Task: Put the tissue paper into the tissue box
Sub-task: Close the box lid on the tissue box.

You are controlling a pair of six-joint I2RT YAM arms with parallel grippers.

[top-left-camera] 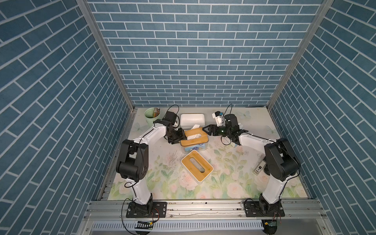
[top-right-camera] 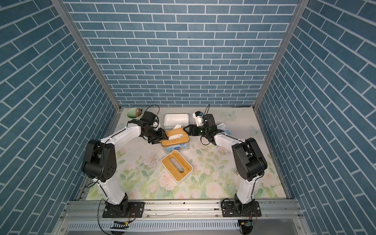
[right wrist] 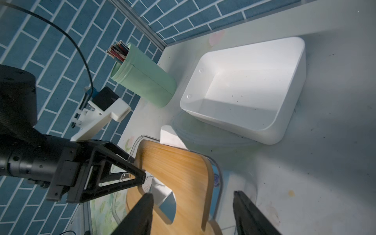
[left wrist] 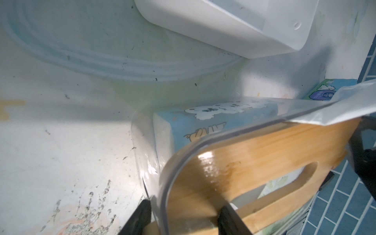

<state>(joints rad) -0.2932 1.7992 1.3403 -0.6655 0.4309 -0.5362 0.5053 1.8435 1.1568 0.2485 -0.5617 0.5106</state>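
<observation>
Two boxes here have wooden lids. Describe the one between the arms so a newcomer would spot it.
Start at the open white tub by the back wall; directly in front of it, between the left tool and right tool, sits the clear tissue box. Unlike the white-walled box nearer the front, its see-through walls show a blue tissue pack and its lid sits askew.

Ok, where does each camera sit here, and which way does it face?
Both top views: high at the front, looking down and back over the floral table; both whole arms show, left gripper and right gripper at the clear plastic tissue box.
Left wrist: looks past its arm's black fingers, over the box's slotted bamboo lid, to the white plastic tray.
Right wrist: faces lid, tray and green pencil cup; its own fingers and the left gripper show.
Shared: both wrist views catch lid and tray.
</observation>
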